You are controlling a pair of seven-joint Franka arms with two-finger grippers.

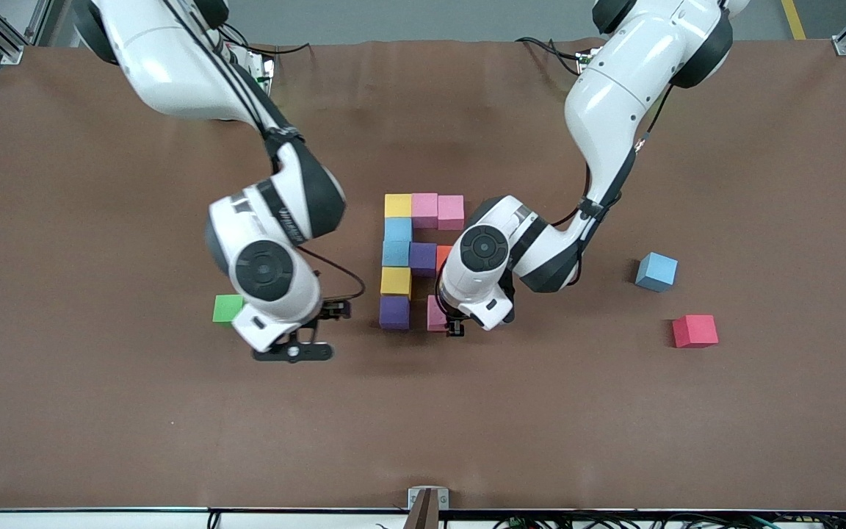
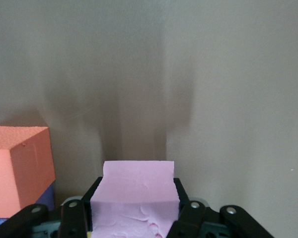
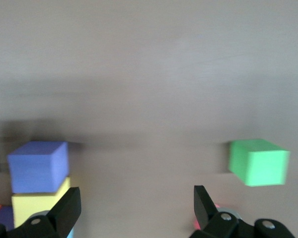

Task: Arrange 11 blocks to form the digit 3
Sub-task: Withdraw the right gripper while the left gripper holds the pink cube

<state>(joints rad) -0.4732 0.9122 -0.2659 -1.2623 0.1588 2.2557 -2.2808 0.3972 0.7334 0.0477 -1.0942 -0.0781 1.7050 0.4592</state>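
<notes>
We observe the left end effector (image 1: 455, 328) lowered at the near end of the block figure, its fingers (image 2: 181, 198) closed against both sides of a pink block (image 2: 135, 198). In the front view this pink block (image 1: 435, 314) sits just beside the purple block (image 1: 394, 312) that ends the column nearest the front camera.

The partial digit consists of a column: yellow block (image 1: 397, 206), two light blue blocks (image 1: 397, 241), a second yellow block (image 1: 396, 282) and the purple block. Two pink blocks (image 1: 438, 211) extend the farthest bar toward the left arm's end of the tabletop (image 1: 100, 426). Another purple block (image 1: 423, 258) and an orange block (image 1: 443, 255) form the middle bar; the orange one is largely hidden by the left arm.

The right end effector (image 1: 298, 345) hangs over bare tabletop with its fingers (image 3: 64, 208) spread wide and holding nothing, near the green cube (image 1: 228, 308).

A loose light blue block (image 1: 656, 271) and a red block (image 1: 695, 330) lie well apart from the figure, toward the left arm's end.
</notes>
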